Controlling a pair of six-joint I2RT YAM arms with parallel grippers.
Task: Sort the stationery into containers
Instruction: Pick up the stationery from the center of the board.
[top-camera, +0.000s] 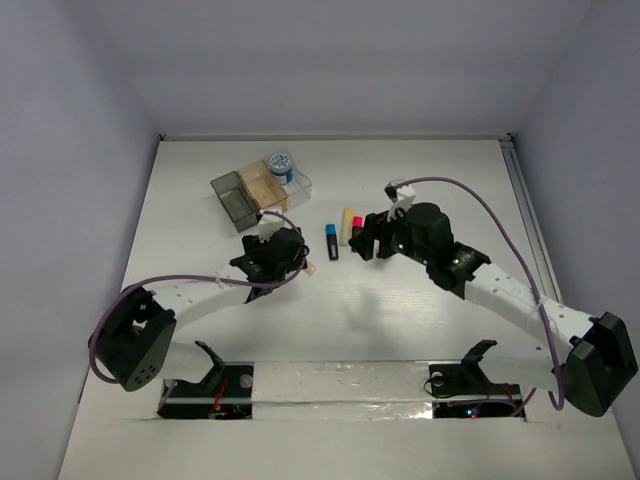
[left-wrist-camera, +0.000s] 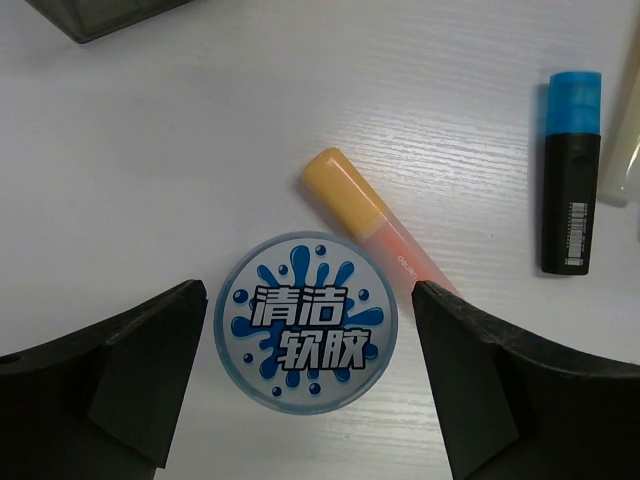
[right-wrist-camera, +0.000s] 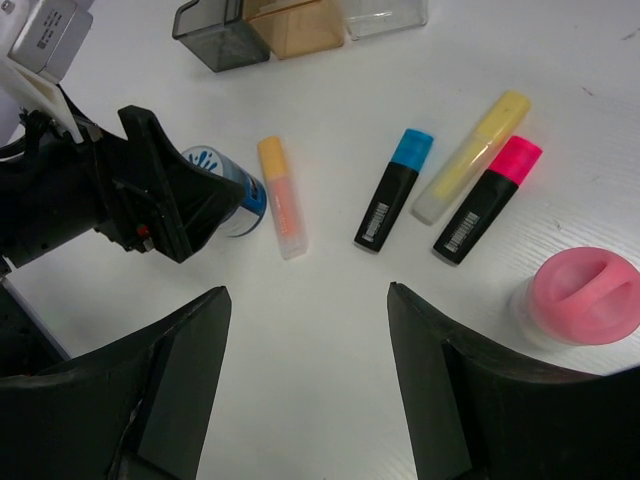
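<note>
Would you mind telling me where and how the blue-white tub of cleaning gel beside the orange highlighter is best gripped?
Across its round outer rim, from straight above: the tub of cleaning gel stands upright, label up, between the fingers of the open left gripper. Mind the orange highlighter lying close by its upper-right edge.

White woodgrain table (top-camera: 420, 320); pale walls (top-camera: 80, 100) around; glossy strip (top-camera: 340, 378) along near edge.

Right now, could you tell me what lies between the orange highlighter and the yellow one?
The blue-capped black highlighter, seen in the right wrist view.
</note>
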